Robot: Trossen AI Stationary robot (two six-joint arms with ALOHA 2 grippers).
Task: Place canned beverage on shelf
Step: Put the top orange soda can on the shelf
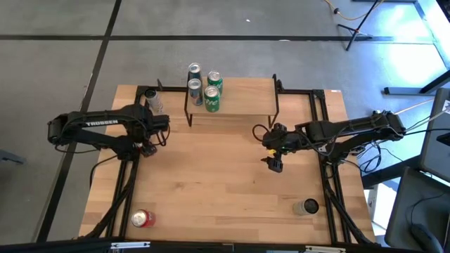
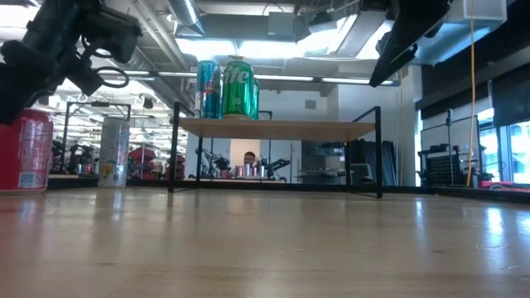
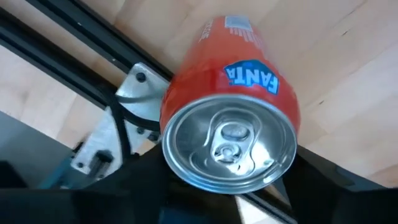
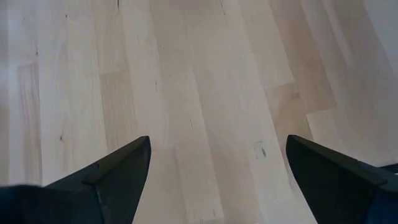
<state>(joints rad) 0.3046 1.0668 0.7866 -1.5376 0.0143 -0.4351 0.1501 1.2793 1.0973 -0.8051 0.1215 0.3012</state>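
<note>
Orange Fanta aluminium can (image 3: 233,93) sits right at your left gripper (image 1: 156,133), by the desk's (image 1: 211,183) left edge, off the light wood shelf (image 1: 242,95). Can't tell if those fingers grip it. Right gripper (image 1: 274,163) hangs over bare desk, fingers spread.

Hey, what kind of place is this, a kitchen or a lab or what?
Most likely a robotics lab or workshop. Two dark robot arms work at a light wooden table, exposed ducts and bright strip lights run overhead, and more benches and gear fill the room behind the small black-legged wooden shelf.
</note>
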